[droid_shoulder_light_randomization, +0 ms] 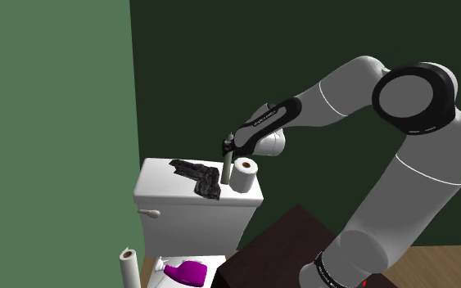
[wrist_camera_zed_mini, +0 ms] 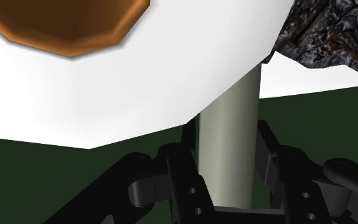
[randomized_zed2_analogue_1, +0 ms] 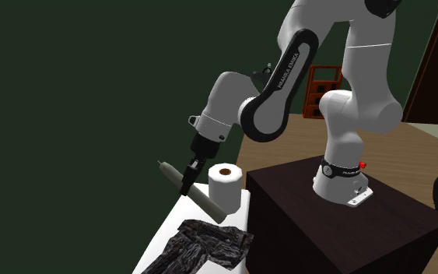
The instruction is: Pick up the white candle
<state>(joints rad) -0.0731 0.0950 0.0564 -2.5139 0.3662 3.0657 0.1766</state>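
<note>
The arm (droid_shoulder_light_randomization: 400, 164) reaches to the tank (droid_shoulder_light_randomization: 159, 190) at centre frame, which bears a cloth (droid_shoulder_light_randomization: 197, 176) and a roll (droid_shoulder_light_randomization: 244, 174). The pale grey candle (droid_shoulder_light_randomization: 228, 172), just beside the roll, is clasped between the gripper's (droid_shoulder_light_randomization: 229, 152) narrowly parted jaws. The grasp looks made; next should come a straight lift clear of the roll.

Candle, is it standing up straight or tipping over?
Tipping. The pale candle leans slantwise, pinched between the black fingers, while the toilet roll beside it stands straight.

Dim, even light, seemingly from above, with soft faint shadows.
</note>
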